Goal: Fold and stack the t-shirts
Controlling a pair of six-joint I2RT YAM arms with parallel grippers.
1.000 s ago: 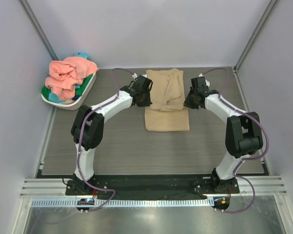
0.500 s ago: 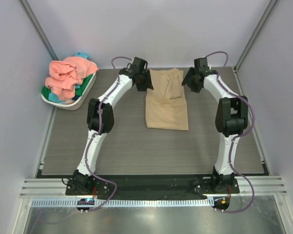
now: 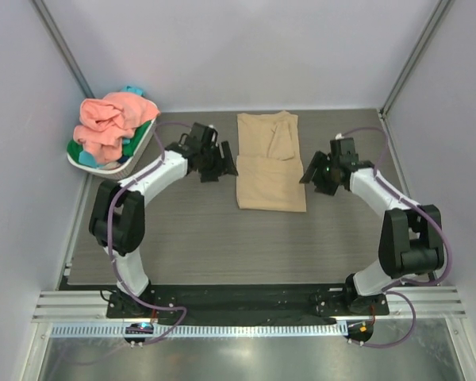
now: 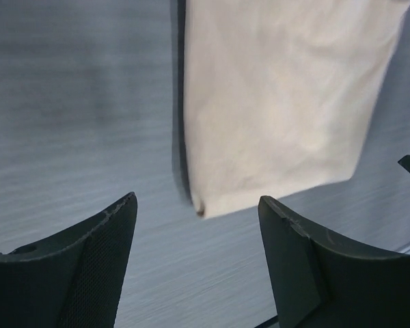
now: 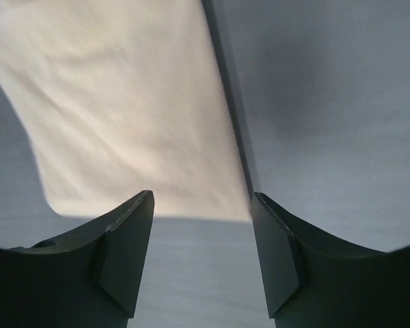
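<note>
Your tan t-shirt (image 3: 271,163) lay folded into a long rectangle on the far middle of the tabletop (image 3: 222,238), with a sleeve turned over its far right part. Your left claw (image 3: 222,165) hung just beside the shirt's left edge. Its jaws were apart and nothing sat between them. In the left wrist view, the shirt's near corner showed past the dark fingers (image 4: 89,260), clear of them. Your right claw (image 3: 311,171) hung just beside the right edge, also spread and gripping nothing, and its wrist view showed the cloth lying flat beyond the tips. At the far left corner, the white basket (image 3: 140,148) held the pink t-shirt (image 3: 111,119) heaped on top. The green t-shirt (image 3: 143,131) and the teal t-shirt (image 3: 132,90) peeked out from under it.
</note>
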